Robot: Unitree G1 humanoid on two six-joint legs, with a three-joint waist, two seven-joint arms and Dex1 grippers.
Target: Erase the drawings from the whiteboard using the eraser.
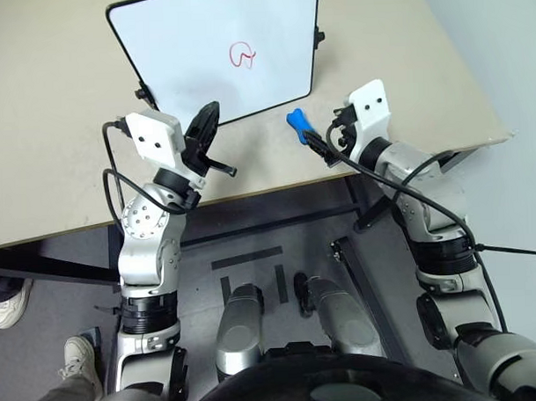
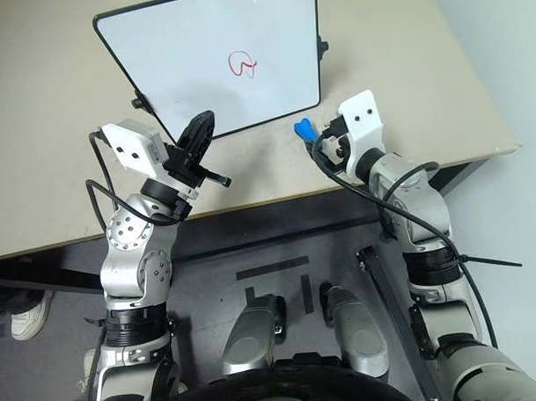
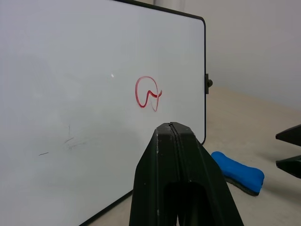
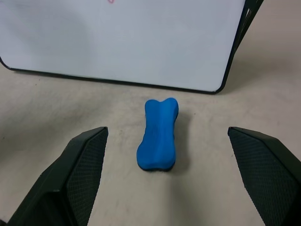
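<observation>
- Eraser [image 4: 158, 134] lies on the table [image 1: 54, 129] near its front edge, between spread right gripper [image 4: 167, 183] fingers, untouched.
- Left gripper [image 3: 175, 136] pressed together; wrist view catches faint smudges besides the drawings [image 3: 148, 92] on the whiteboard [image 1: 201, 44].

A beige table [image 1: 54, 129] with a plain matte top carries two things. A large whiteboard [image 1: 192, 45] with a thin black frame stands propped up on it, its near corner pointing at the table's near edge. A small red scribble [image 1: 243, 54] is drawn on the board. A bright blue bone-shaped eraser [image 4: 158, 134] lies on the tabletop just beside the board's near right corner, not touching it.
</observation>
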